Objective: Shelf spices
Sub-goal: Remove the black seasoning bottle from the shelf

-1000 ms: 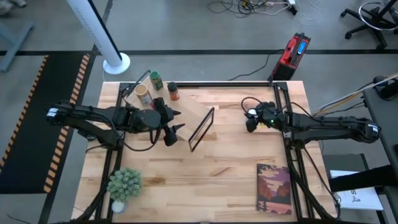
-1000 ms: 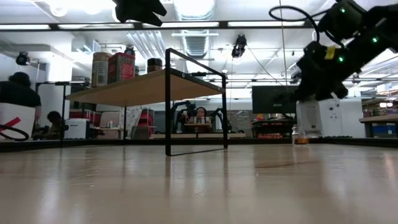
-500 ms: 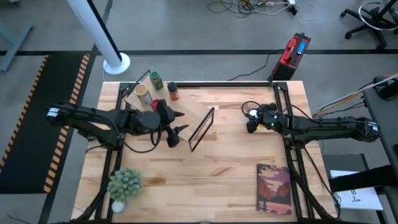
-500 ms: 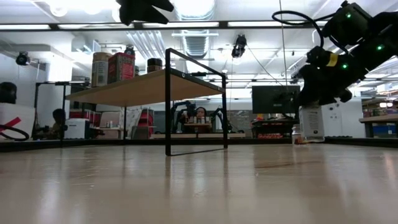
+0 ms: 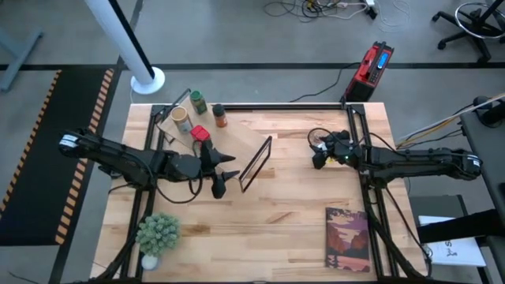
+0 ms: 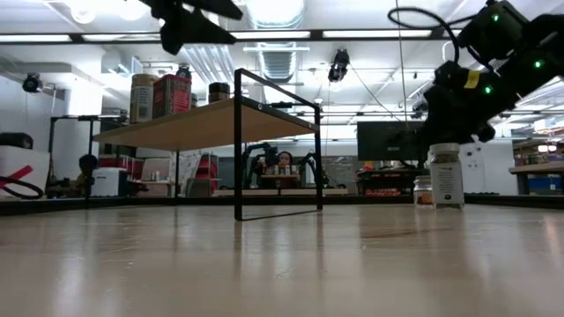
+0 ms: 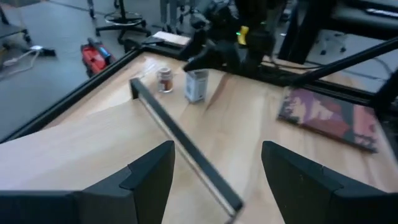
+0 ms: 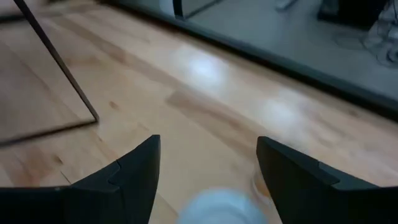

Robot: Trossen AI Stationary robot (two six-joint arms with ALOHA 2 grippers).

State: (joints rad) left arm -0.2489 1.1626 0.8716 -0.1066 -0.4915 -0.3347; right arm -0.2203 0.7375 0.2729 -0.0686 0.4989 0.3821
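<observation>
The left tool (image 5: 223, 178) hangs with its fingers spread wide and empty, just beside the black-framed end of the shelf (image 5: 256, 163). On the shelf's far end, behind this tool, stand the green-lidded jar (image 5: 196, 102), tan-topped jar (image 5: 181, 117), red tin (image 5: 200, 133) and a brown jar (image 5: 220, 117). The right tool (image 8: 205, 180) is spread wide just above the white-lidded jar (image 6: 446, 175), which stands on the bench (image 5: 292, 205). A small jar (image 7: 165, 79) sits beside it.
</observation>
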